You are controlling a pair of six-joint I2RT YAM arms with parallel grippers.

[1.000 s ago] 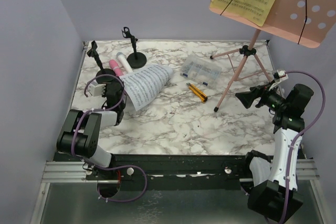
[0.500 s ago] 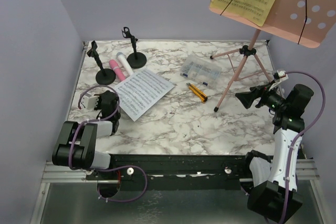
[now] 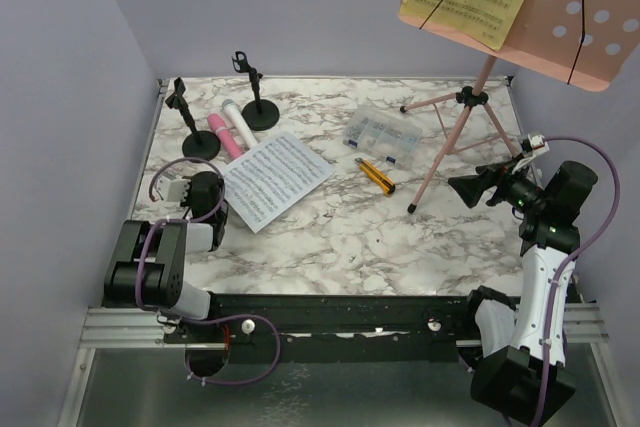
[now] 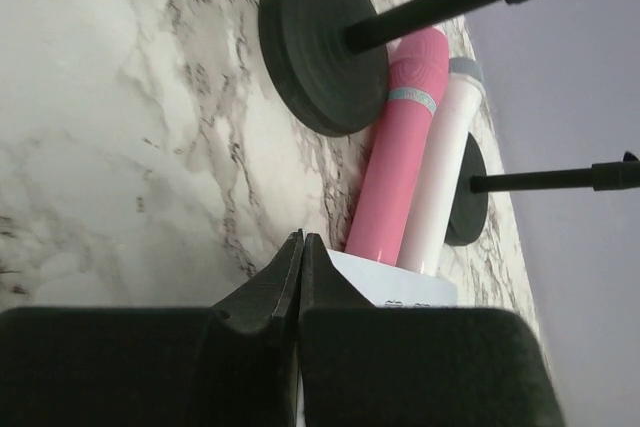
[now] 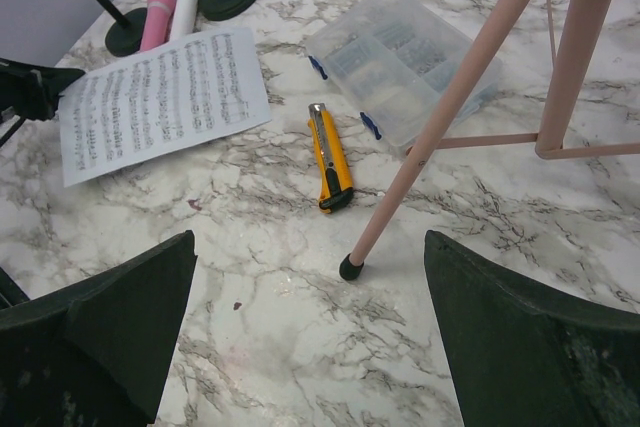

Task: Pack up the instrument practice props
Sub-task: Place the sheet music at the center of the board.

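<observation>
We see L claw (image 4: 300, 239) pinched together, tips at edge of white sheet-music page (image 3: 272, 177) lying flat on marble table (image 3: 400, 237). R claw (image 5: 310, 237) spread wide nr pink perforated tripod music rack (image 5: 447, 112).

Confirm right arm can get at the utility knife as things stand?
Probably yes. The right gripper is open, and the utility knife lies flat with nothing touching it. The pink rack leg plants its foot almost in line, so approach from above.

Soft, even light from above. The table (image 4: 120, 127) ahead of the left pincer (image 4: 301, 239) looks bright, with faint shadows under things. That pincer's own dark fingers (image 4: 250, 347) sit blurred, close up.
</observation>
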